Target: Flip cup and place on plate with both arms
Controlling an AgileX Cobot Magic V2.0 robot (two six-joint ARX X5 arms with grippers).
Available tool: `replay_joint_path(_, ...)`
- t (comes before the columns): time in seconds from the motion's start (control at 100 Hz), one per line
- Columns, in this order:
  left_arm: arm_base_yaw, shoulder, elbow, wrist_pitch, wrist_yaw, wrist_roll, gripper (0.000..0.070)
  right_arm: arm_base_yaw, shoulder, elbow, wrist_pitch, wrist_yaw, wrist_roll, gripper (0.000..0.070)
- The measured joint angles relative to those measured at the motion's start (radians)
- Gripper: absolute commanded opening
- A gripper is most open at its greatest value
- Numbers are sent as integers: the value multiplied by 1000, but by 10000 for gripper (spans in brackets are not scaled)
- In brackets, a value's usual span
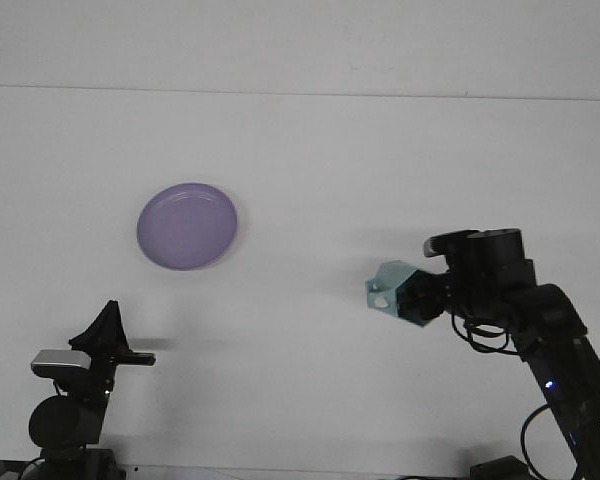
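Gripping the teal cup (396, 292) in its jaws, the right gripper (420, 298) hangs right of the purple plate (187, 225).

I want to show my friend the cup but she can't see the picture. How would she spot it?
Look at the big white table and go to its right side, where a black robot arm reaches in. The cup is at the tip of that arm, held sideways in the right gripper. It is the only pale green thing here; the plate far to its left is purple and flat.
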Motion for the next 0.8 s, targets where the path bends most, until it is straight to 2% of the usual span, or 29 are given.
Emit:
replay_joint_path(0.21, 0, 0, 0, 0, 0, 0, 12, 244, 150, 84, -145, 147, -23, 5)
replay_joint_path(0.45, 0, 0, 0, 0, 0, 0, 12, 354, 385, 151, -217, 177, -44, 5)
replay_joint_path(0.6, 0, 0, 0, -1, 0, 0, 12, 371, 481, 182, -247, 217, -61, 5)
replay_joint_path(0.8, 0, 0, 0, -1, 0, 0, 12, 371, 537, 196, -260, 222, -93, 5)
